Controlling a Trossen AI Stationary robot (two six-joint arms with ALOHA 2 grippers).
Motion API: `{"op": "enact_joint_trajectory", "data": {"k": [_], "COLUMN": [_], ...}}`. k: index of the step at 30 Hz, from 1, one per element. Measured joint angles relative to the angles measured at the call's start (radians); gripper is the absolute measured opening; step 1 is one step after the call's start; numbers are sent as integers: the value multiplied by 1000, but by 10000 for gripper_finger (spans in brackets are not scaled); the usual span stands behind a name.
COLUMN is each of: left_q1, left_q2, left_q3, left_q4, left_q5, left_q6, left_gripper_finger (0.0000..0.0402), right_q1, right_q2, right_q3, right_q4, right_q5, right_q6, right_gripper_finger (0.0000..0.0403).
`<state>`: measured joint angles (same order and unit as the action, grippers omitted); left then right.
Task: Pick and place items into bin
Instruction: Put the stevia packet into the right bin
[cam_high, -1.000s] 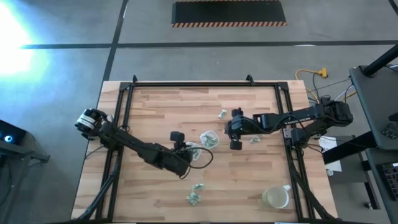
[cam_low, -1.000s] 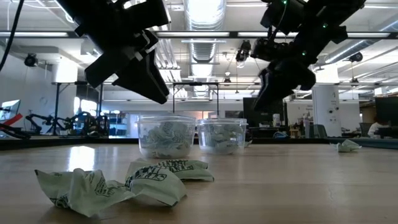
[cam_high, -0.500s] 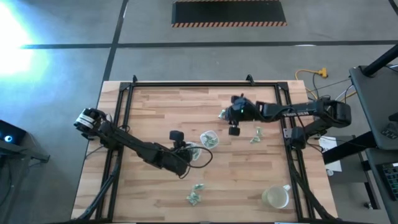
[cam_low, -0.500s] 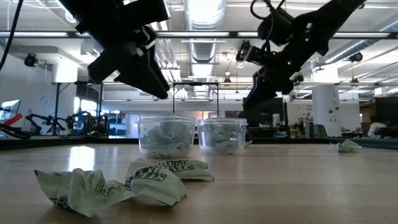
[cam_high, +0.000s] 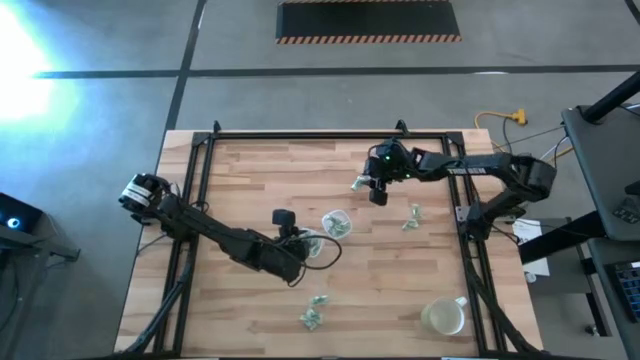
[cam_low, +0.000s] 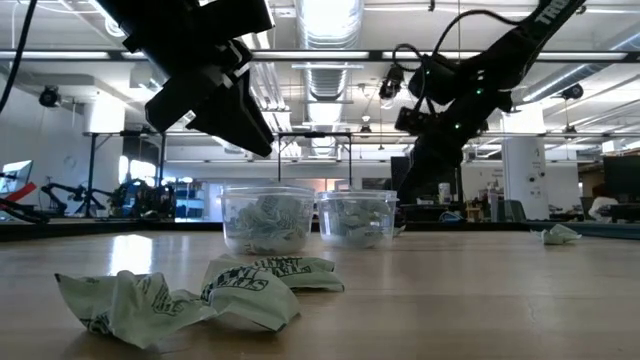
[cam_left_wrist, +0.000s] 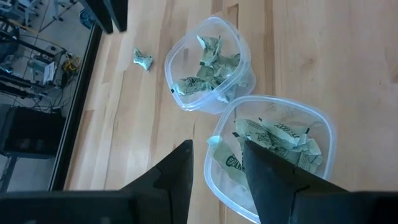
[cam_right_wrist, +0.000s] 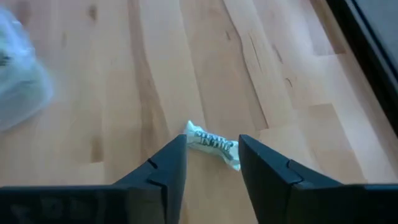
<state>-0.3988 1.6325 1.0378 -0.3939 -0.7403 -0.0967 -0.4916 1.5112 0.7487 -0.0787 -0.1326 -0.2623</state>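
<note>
Two clear tubs sit touching at table centre, both holding crumpled green-white wrappers: left tub (cam_left_wrist: 273, 158) under the left gripper (cam_left_wrist: 214, 168), which hovers with fingers apart and empty; right tub (cam_left_wrist: 208, 65) at its 2 o'clock in the high view. Right gripper (cam_right_wrist: 211, 158) hovers at the table's 1 o'clock, fingers parted, above a loose wrapper (cam_right_wrist: 212, 144), not gripping it. More wrappers (cam_high: 313, 310) lie at 6 o'clock. Mug (cam_high: 444, 317) at 5 o'clock.
</note>
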Motion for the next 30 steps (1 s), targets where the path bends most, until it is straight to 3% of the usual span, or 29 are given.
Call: {"op": "enact_joint_trajectory", "data": {"k": [5, 11, 21, 30], "left_q1": [0, -4, -9, -9], "left_q2": [0, 0, -1, -1], "left_q3": [0, 0, 0, 0], "left_q4": [2, 0, -3, -6], "left_q5": [0, 5, 10, 10], "left_q6": [-6, -59, -107, -108], "left_gripper_finger": [125, 125, 125, 125], "right_q1": [-16, -44, -46, -46], "right_q2": [111, 236, 382, 384], "right_q3": [76, 220, 382, 385], "right_q4": [-25, -180, -318, -345], "right_q5": [1, -3, -9, 2], "right_q6": [0, 25, 118, 139], "right_gripper_finger": [179, 211, 217, 217]}}
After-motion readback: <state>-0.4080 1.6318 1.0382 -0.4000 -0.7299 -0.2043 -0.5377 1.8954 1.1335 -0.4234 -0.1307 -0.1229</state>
